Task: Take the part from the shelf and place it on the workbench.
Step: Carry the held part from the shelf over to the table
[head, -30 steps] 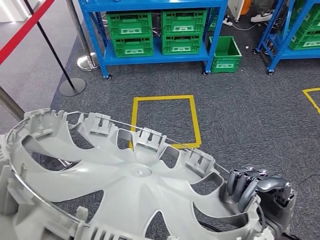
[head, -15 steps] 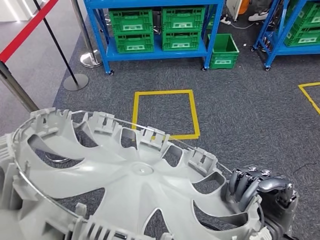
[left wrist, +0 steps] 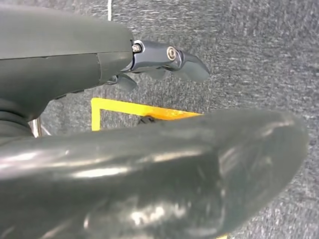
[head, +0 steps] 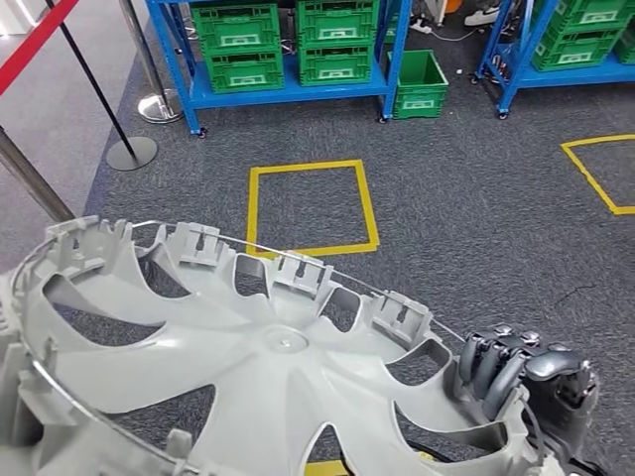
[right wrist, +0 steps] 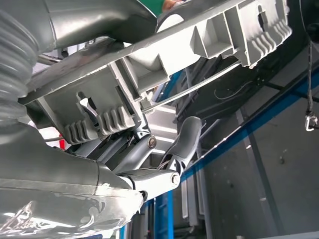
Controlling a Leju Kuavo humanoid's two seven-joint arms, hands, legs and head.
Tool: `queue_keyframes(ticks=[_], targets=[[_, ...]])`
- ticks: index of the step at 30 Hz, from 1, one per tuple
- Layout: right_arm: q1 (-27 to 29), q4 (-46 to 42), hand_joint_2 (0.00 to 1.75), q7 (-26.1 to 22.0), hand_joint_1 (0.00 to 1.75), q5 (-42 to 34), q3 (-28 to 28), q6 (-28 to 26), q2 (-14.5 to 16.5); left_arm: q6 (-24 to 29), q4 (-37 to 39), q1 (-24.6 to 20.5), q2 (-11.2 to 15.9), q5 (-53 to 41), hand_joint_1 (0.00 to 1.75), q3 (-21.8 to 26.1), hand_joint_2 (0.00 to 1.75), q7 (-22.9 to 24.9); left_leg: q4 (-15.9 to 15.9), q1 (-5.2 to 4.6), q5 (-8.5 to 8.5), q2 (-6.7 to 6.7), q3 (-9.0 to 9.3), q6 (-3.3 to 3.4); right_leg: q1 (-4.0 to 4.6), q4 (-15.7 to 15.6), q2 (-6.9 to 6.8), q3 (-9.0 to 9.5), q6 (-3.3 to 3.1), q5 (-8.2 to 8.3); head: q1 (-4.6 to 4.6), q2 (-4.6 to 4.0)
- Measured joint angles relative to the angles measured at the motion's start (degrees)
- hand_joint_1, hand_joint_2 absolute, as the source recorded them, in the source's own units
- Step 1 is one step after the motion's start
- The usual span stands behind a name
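Right hand (head: 524, 382) fingers curled over grey wheel cover (head: 247, 357) rim at 4 o'clock | left hand (left wrist: 112, 99) state unclear | yellow floor square (head: 311, 208) at 12 o'clock

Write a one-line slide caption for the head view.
Right hand grips the rim of a grey wheel cover above taped carpet.

The pale labels on the green crates (head: 241, 40) are unreadable.
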Motion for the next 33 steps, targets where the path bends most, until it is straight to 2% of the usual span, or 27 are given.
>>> queue_keyframes(ticks=[1, 2, 3, 4, 6, 7, 8, 9, 10, 11, 12, 13, 14, 16, 18, 20, 21, 22, 23, 24, 25, 26, 27, 29, 31, 32, 33], targets=[[0.03, 0.0, 1.75, -0.01, 1.75, -0.07, -0.17, 0.11, 0.0, 0.02, 0.0, -0.07, -0.07, -0.02, 0.0, 0.0, 0.0, 0.0, -0.1, -0.01, 0.12, 0.51, -0.2, 0.37, -0.09, 0.12, 0.11, -0.33, 0.32, 0.21, 0.0, 0.0], [0.04, 0.0, 1.75, -0.01, 1.75, -0.1, -0.32, 0.2, 0.0, 0.05, 0.0, -0.08, -0.14, -0.03, 0.0, -0.01, 0.0, 0.0, -0.1, 0.01, 0.44, 1.05, -0.36, 0.81, -0.18, 0.76, -0.18, -0.77, 0.65, -0.28, 0.1, 0.0], [0.03, 0.0, 1.75, -0.01, 1.75, -0.11, -0.45, 0.27, 0.0, 0.08, 0.0, -0.05, -0.2, -0.03, 0.0, 0.0, 0.0, 0.0, -0.15, 0.07, 0.77, 1.61, -0.51, 1.24, -0.25, 2.52, -0.7, -1.56, 0.95, -1.57, 0.18, 0.0], [0.03, 0.01, 1.75, -0.01, 1.75, -0.12, -0.58, 0.31, 0.0, 0.1, 0.0, -0.03, -0.23, -0.03, 0.0, 0.01, 0.0, 0.0, -0.16, 0.08, 1.07, 2.19, -0.73, 1.53, -0.33, 5.73, -1.43, -2.83, 1.23, -3.68, 0.29, 0.0], [0.01, 0.02, 1.75, -0.01, 1.75, -0.13, -0.79, 0.35, 0.0, 0.13, 0.0, 0.09, -0.21, -0.03, 0.0, 0.01, 0.0, 0.0, -0.15, 0.01, 1.57, 3.28, -1.29, 1.72, -0.43, 13.88, -2.24, -5.72, 1.77, -8.11, 0.4, 0.0], [0.02, 0.02, 1.75, -0.01, 1.75, -0.14, -0.87, 0.37, 0.0, 0.13, 0.0, 0.14, -0.19, -0.03, 0.0, 0.01, 0.0, 0.0, -0.13, -0.01, 1.8, 3.87, -1.55, 1.68, -0.46, 16.63, -2.38, -6.4, 1.95, -9.31, 0.41, 0.0], [0.03, 0.02, 1.75, -0.01, 1.75, -0.14, -0.93, 0.38, 0.0, 0.13, 0.0, 0.17, -0.19, -0.03, 0.0, 0.01, 0.0, 0.0, -0.12, -0.02, 1.96, 4.44, -1.75, 1.61, -0.47, 17.16, -2.5, -5.95, 2.05, -9.46, 0.41, 0.0], [0.02, 0.02, 1.75, -0.01, 1.75, -0.16, -0.97, 0.4, 0.0, 0.13, 0.0, 0.17, -0.2, -0.03, 0.0, 0.01, 0.0, 0.0, -0.09, -0.02, 2.08, 4.99, -1.86, 1.51, -0.48, 15.29, -2.72, -4.25, 2.06, -8.65, 0.41, 0.0], [0.0, 0.02, 1.75, -0.01, 1.75, -0.17, -0.99, 0.43, 0.01, 0.13, 0.0, 0.17, -0.22, -0.04, 0.0, 0.01, 0.0, 0.0, -0.02, -0.03, 2.14, 5.53, -1.9, 1.38, -0.48, 11.55, -3.37, -1.51, 2.02, -7.28, 0.41, 0.0], [-0.09, 0.02, 1.75, -0.01, 1.75, -0.18, -1.01, 0.45, 0.01, 0.14, -0.01, 0.18, -0.19, -0.04, 0.0, 0.01, 0.0, 0.01, 0.12, -0.15, 2.13, 6.01, -1.95, 1.17, -0.36, 7.33, -4.58, 1.28, 1.94, -6.31, 0.45, 0.0], [-0.2, 0.02, 1.75, -0.01, 1.75, -0.19, -1.02, 0.49, 0.02, 0.15, -0.01, 0.18, -0.14, -0.05, 0.0, 0.01, 0.0, 0.01, 0.35, -0.32, 2.07, 6.45, -2.04, 0.92, -0.28, 3.89, -5.47, 3.46, 1.6, -5.59, 0.46, 0.0], [-0.29, 0.02, 1.75, -0.02, 1.75, -0.21, -1.03, 0.51, 0.02, 0.16, -0.02, 0.18, -0.08, -0.05, 0.0, 0.01, 0.0, 0.02, 0.56, -0.51, 2.03, 6.83, -2.16, 0.63, -0.19, 1.8, -6.11, 4.65, 1.2, -5.34, 0.43, 0.0], [-0.36, 0.02, 1.75, -0.04, 1.75, -0.23, -1.03, 0.52, 0.02, 0.18, -0.02, 0.18, 0.0, -0.05, 0.0, 0.01, 0.0, 0.04, 0.73, -0.69, 2.02, 7.24, -2.28, 0.36, -0.09, 1.14, -6.18, 4.8, 0.77, -5.47, 0.39, 0.0], [-0.36, 0.02, 1.75, -0.08, 1.75, -0.29, -1.03, 0.45, 0.02, 0.19, -0.02, 0.09, 0.01, -0.05, 0.0, 0.0, 0.0, 0.11, 0.93, -0.7, 1.92, 7.84, -2.45, -0.16, -0.17, 1.24, -5.0, 4.29, -0.07, -5.2, 0.3, 0.0], [-0.51, 0.03, 1.75, -0.12, 1.75, -0.3, -1.04, 0.35, 0.03, 0.18, -0.02, -0.06, 0.03, -0.07, 0.0, -0.01, 0.0, 0.17, 2.93, -0.5, 0.23, 6.4, -3.39, -0.88, -0.37, 1.15, -3.97, 3.92, -0.72, -4.87, 0.22, 0.0], [-0.68, 0.04, 1.75, -0.15, 1.75, -0.37, -1.05, 0.21, 0.04, 0.22, -0.02, -0.08, 0.1, -0.09, 0.0, -0.01, 0.0, 0.17, 9.11, -0.31, -3.45, 4.23, -6.3, -1.42, -0.51, 1.09, -2.98, 3.52, -1.17, -4.55, 0.11, 0.0], [-0.72, 0.08, 1.75, -0.18, 1.75, -0.42, -1.05, -0.04, 0.04, 0.25, -0.02, -0.01, 0.13, -0.1, 0.0, -0.01, 0.0, 0.17, 13.05, -0.25, -5.19, 3.8, -8.22, -1.51, -0.52, 1.1, -2.4, 3.28, -1.28, -4.39, 0.08, 0.0], [-0.71, 0.11, 1.75, -0.2, 1.75, -0.45, -1.05, -0.41, 0.04, 0.27, -0.02, 0.07, 0.14, -0.1, 0.0, -0.01, 0.0, 0.17, 16.09, -0.21, -6.13, 3.63, -9.77, -1.53, -0.52, 1.11, -1.73, 3.06, -1.3, -4.23, 0.07, 0.0], [-0.71, 0.14, 1.75, -0.22, 1.75, -0.43, -1.05, -0.88, 0.04, 0.28, -0.02, 0.14, 0.15, -0.11, 0.0, -0.01, 0.0, 0.17, 17.5, -0.17, -6.0, 3.56, -10.6, -1.5, -0.54, 1.13, -1.01, 2.89, -1.24, -4.08, 0.06, 0.0], [-0.72, 0.16, 1.75, -0.25, 1.75, -0.36, -1.06, -1.42, 0.04, 0.28, -0.02, 0.17, 0.16, -0.11, 0.0, -0.01, 0.0, 0.17, 16.81, -0.12, -4.73, 3.43, -10.41, -1.43, -0.56, 1.15, -0.29, 2.77, -1.11, -3.92, 0.05, 0.0], [-0.76, 0.15, 1.75, -0.26, 1.75, -0.24, -1.09, -1.88, 0.03, 0.29, -0.02, 0.16, 0.19, -0.11, 0.0, -0.01, 0.0, 0.17, 14.11, -0.03, -2.63, 3.01, -9.22, -1.37, -0.63, 1.17, 0.41, 2.71, -0.95, -3.79, 0.05, 0.0], [-0.86, 0.14, 1.75, -0.27, 1.75, -0.07, -1.17, -2.33, 0.02, 0.3, -0.02, 0.16, 0.23, -0.11, 0.0, -0.01, 0.0, 0.16, 10.41, 0.15, -0.4, 1.8, -7.52, -1.36, -0.69, 1.18, 1.06, 2.64, -0.74, -3.66, 0.05, 0.0], [-1.03, 0.09, 1.75, -0.28, 1.75, 0.17, -1.28, -2.76, -0.01, 0.3, -0.02, 0.16, 0.27, -0.08, 0.0, 0.0, 0.0, 0.13, 6.56, 0.38, 1.14, 0.41, -5.8, -1.32, -0.64, 1.4, 1.73, 2.44, -0.51, -3.55, 0.02, 0.0], [-1.31, -0.26, 1.75, -0.32, 1.75, 0.89, -1.54, -3.58, -0.19, 0.3, -0.02, 0.12, 0.38, 0.06, 0.0, 0.07, 0.0, 0.04, 2.44, 0.61, 2.12, -1.5, -4.12, -1.06, -0.6, 1.66, 2.93, 1.68, 0.07, -3.19, -0.04, 0.01], [-1.09, -0.95, 1.75, -0.35, 1.75, 1.84, -1.96, -4.19, -0.62, 0.23, -0.02, 0.06, 0.49, 0.24, 0.0, 0.16, 0.0, -0.08, 2.14, 0.54, 2.04, -0.69, -4.23, -0.37, -0.74, 1.64, 3.95, 0.94, 0.75, -2.76, -0.09, 0.01], [-0.84, -1.35, 1.75, -0.36, 1.75, 2.3, -2.28, -4.43, -0.91, 0.14, -0.02, 0.02, 0.52, 0.3, 0.0, 0.19, 0.0, -0.19, 2.09, 0.55, 2.16, -0.08, -4.29, 0.04, -0.73, 1.97, 3.5, 0.63, 1.04, -2.93, -0.06, 0.0], [-0.66, -1.69, 1.75, -0.35, 1.75, 2.68, -2.61, -4.64, -1.21, 0.03, -0.02, 0.0, 0.56, 0.35, 0.0, 0.21, 0.0, -0.31, 2.01, 0.59, 2.3, 0.58, -4.3, 0.45, -0.67, 3.17, 2.34, 0.02, 1.28, -3.75, 0.16, 0.0]])
